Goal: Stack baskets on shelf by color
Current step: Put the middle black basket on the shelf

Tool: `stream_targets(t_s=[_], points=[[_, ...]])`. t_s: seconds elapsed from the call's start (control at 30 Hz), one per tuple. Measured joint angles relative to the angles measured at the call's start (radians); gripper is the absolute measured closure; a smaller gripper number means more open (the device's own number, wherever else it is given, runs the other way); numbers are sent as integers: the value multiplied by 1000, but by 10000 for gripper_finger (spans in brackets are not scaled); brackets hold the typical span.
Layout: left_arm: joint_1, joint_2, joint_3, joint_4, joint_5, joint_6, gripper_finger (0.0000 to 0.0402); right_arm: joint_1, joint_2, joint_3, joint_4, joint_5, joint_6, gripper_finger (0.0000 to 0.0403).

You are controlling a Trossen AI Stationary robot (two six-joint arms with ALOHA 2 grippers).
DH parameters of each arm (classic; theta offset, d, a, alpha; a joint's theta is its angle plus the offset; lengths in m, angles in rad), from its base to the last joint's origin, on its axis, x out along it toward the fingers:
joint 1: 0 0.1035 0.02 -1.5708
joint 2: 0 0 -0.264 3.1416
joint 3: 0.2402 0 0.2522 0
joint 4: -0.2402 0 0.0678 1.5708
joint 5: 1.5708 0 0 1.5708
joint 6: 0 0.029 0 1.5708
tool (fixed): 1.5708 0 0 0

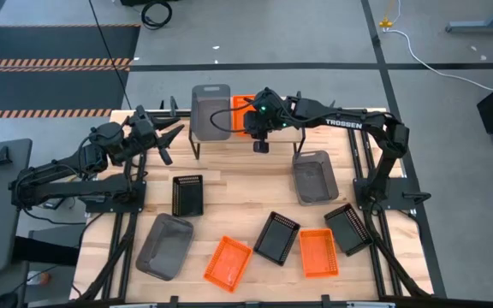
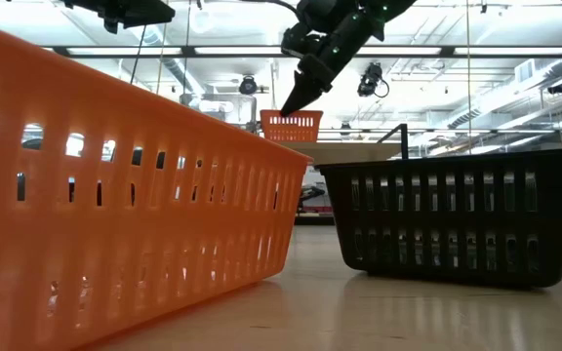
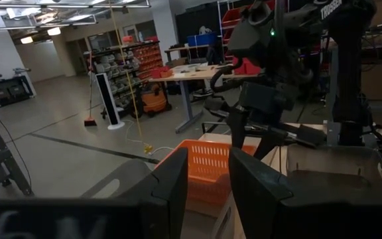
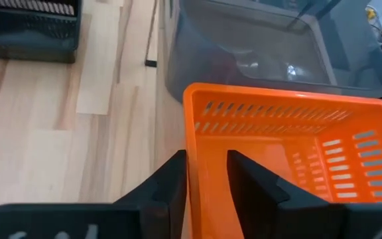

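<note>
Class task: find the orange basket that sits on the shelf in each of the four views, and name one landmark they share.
High view: orange basket at top centre, beside the grey basket, partly under the right gripper.
Low view: upper centre, far back.
Left wrist view: centre.
Right wrist view: lower right, its wall between the jaws.
Shared landmark: the right gripper at its edge.
</note>
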Motion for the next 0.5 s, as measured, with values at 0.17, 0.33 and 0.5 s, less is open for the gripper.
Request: stream_targets(t_s=[0.17, 0.33, 0.5], points=[[0, 0, 0, 0, 0, 0, 285, 14, -1, 0, 0, 40, 0, 268], [0, 0, 0, 0, 0, 0, 285, 55, -20, 32, -42, 85, 8, 250], [0, 0, 0, 0, 0, 0, 285, 122, -64, 110, -129, 94, 81, 235]])
